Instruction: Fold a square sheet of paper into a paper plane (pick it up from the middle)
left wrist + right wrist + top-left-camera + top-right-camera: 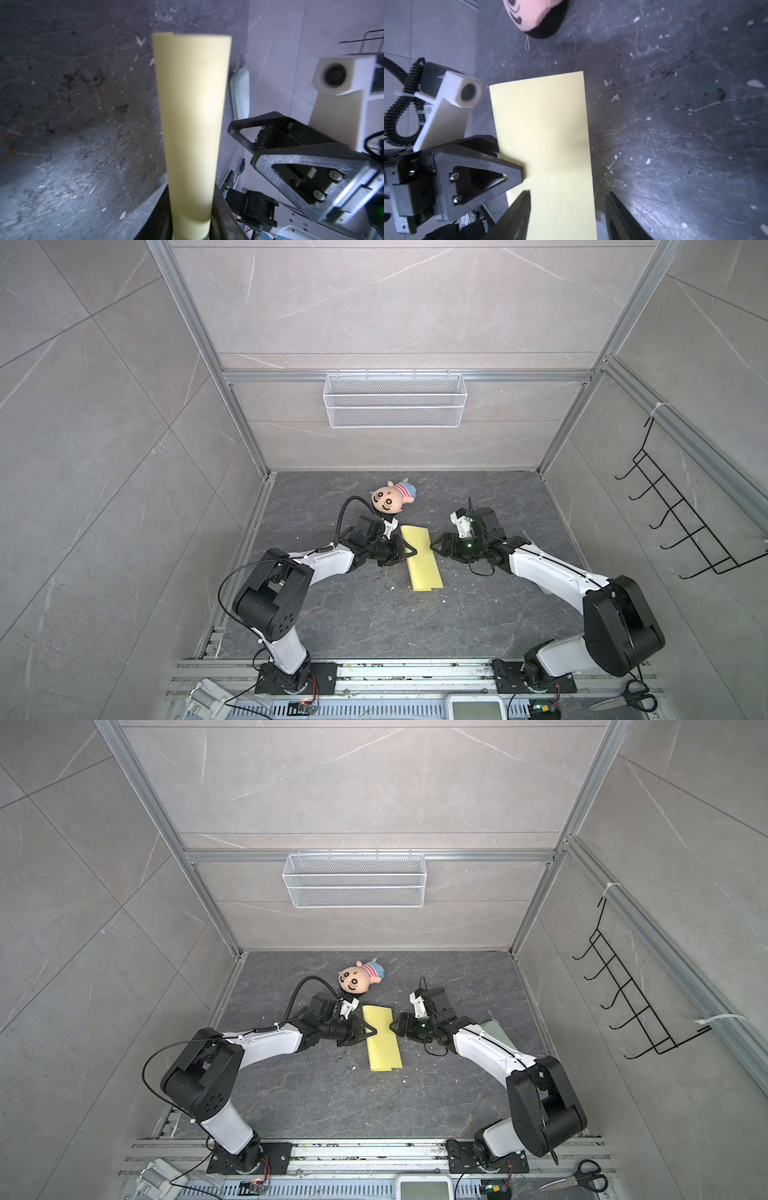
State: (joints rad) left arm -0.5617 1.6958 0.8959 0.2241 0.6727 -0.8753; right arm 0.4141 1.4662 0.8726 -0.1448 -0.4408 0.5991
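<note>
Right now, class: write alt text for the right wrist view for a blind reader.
A yellow sheet of paper, folded into a long strip, fills the middle over a stone table. One of the left gripper's fingers overlaps one edge; the right gripper's fingers stand apart with the strip between them, and a plush doll's head shows beyond.

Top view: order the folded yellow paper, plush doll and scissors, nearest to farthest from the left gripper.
1. Folded yellow paper, between the fingers of the left gripper.
2. Plush doll, just behind, toward the back wall.
3. Scissors, far front right corner.
</note>
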